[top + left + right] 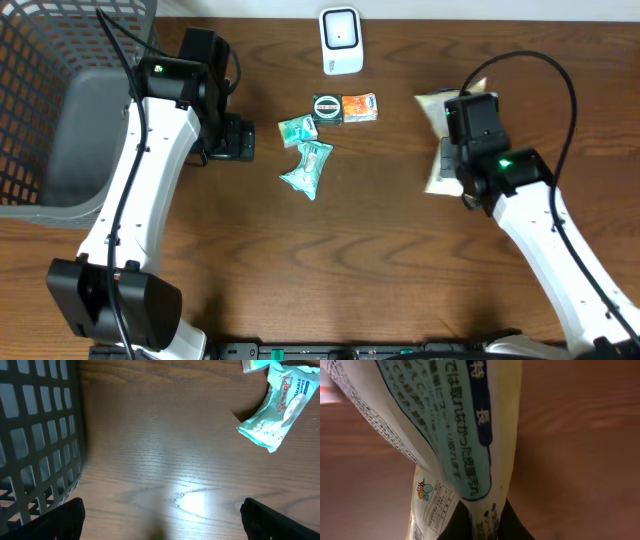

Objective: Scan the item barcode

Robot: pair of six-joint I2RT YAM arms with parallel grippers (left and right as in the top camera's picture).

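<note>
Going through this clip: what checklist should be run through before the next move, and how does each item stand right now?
1. Right fingers shut on the packet: ok.
2. Barcode turned toward the scanner: cannot tell; the right wrist view shows only print.
3. Packet in front of the scanner: not ok, it is off to one side.
4. Left fingers open, holding nothing: ok.
5. Left arm away from the scanner: ok, it is by the basket.
</note>
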